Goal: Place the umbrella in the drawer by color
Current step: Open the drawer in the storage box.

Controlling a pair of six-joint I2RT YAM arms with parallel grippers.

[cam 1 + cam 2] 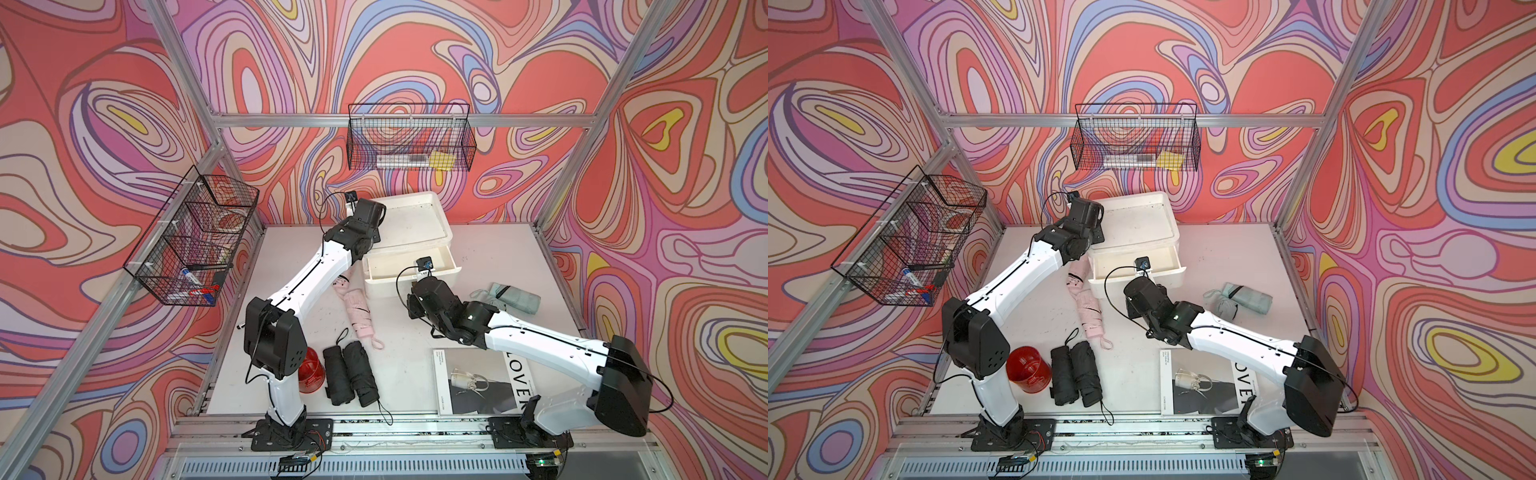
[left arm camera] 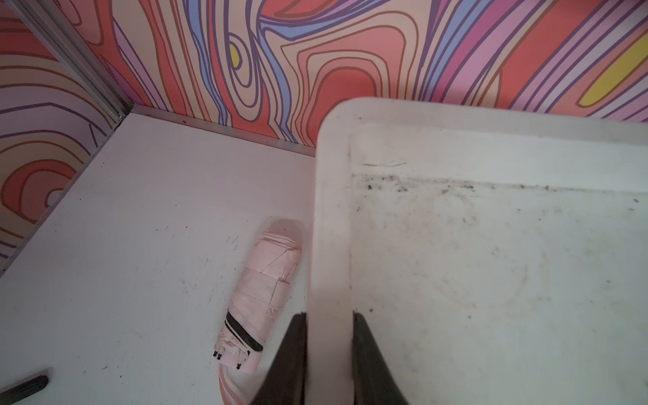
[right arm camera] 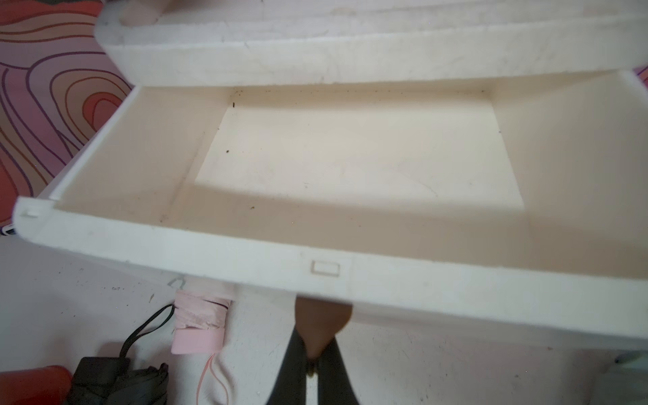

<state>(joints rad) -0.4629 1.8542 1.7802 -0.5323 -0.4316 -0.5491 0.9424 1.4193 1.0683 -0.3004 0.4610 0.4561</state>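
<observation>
The white drawer unit (image 1: 409, 222) stands at the back of the table with its drawer (image 1: 390, 279) pulled open and empty (image 3: 350, 154). My left gripper (image 2: 329, 315) is shut on the rim of the unit's top tray (image 2: 329, 217). Under the drawer front, my right gripper (image 3: 317, 336) is shut on a brown handle tab (image 3: 322, 312). A folded pink umbrella (image 1: 358, 311) lies just left of the drawer, and the left wrist view also shows this pink umbrella (image 2: 261, 287). Two black umbrellas (image 1: 351, 374) lie near the front. A grey-green umbrella (image 1: 513, 297) lies to the right.
A red cup (image 1: 311, 374) stands by the left arm's base. A magazine (image 1: 482, 382) lies at the front right under the right arm. Wire baskets hang on the left wall (image 1: 195, 241) and the back wall (image 1: 411, 139).
</observation>
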